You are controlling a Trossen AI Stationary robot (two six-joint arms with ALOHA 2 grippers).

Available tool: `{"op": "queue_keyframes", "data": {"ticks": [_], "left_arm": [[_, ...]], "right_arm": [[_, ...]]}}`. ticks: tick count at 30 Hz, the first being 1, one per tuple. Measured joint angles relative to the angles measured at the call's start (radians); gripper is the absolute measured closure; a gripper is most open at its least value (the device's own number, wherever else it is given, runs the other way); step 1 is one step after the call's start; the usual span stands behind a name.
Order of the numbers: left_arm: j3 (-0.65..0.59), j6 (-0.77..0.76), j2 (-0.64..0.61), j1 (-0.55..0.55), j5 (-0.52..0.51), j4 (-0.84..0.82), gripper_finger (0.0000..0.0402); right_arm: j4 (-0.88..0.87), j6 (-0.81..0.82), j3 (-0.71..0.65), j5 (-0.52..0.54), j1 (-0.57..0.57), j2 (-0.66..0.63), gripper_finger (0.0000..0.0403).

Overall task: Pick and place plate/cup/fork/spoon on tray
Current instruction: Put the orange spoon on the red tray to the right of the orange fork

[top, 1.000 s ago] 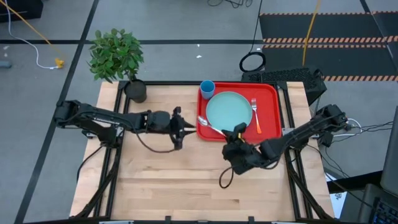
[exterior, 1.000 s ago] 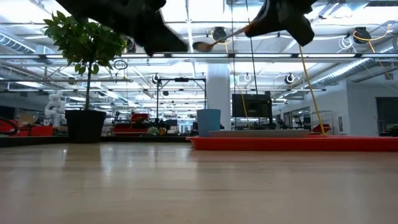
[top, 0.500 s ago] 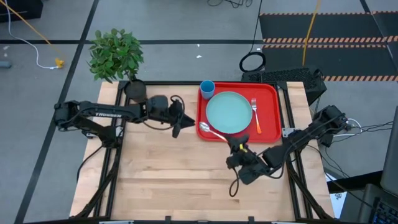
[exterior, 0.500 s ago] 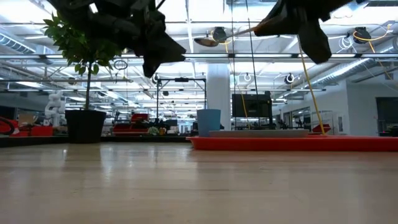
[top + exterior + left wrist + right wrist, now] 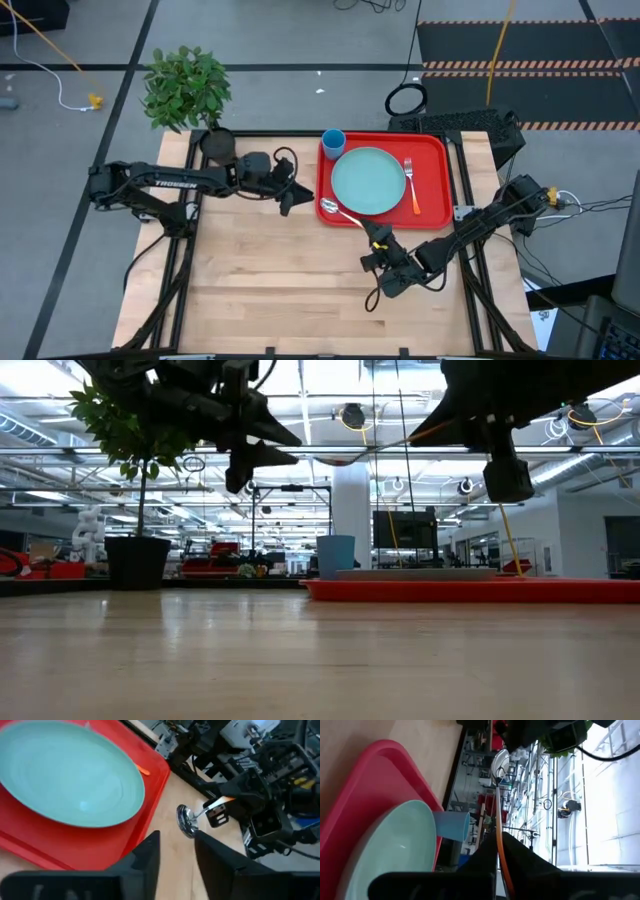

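The red tray point(image 5: 432, 150) lies at the table's far right. On it are the teal plate point(image 5: 368, 180), the blue cup point(image 5: 333, 142) at its far-left corner, and the fork point(image 5: 410, 186) to the right of the plate. My right gripper point(image 5: 378, 243) is by the tray's near edge, shut on the spoon point(image 5: 345, 213). The spoon's bowl point(image 5: 330, 206) is over the tray's near-left corner. My left gripper point(image 5: 290, 197) is open and empty, left of the tray and above the table. The spoon's bowl shows beyond its fingers in the left wrist view point(image 5: 186, 820). My right gripper pinches the spoon's orange handle end point(image 5: 498, 842) between its two fingers. The fingers come from the near right and lie along the spoon, which sticks out ahead of them. The spoon is lifted clear of table and tray, about level, its bowl point(image 5: 500, 762) at the far end.
A potted plant point(image 5: 190, 95) stands at the table's far-left corner. Bare wood point(image 5: 280, 280) lies across the near half of the table. Cables loop out beside both wrists.
My right gripper has drawn back toward the table's near edge, and the spoon's bowl is still by the tray's near-left corner. My left gripper has moved away from the spoon, toward the far edge.
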Motion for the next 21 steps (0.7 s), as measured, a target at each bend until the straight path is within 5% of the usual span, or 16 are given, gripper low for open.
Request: {"op": "queue_keyframes", "data": {"ticks": [10,21], "left_arm": [[-0.001,-0.116,0.075,-0.003,-0.012,0.035,0.0157],[0.0,-0.133,0.112,-0.004,0.0,0.089,0.0194]], "right_arm": [[0.044,-0.037,0.0,-0.01,-0.027,0.054,0.0403],[0.109,-0.082,0.0,-0.044,-0.051,0.06,0.0403]]}}
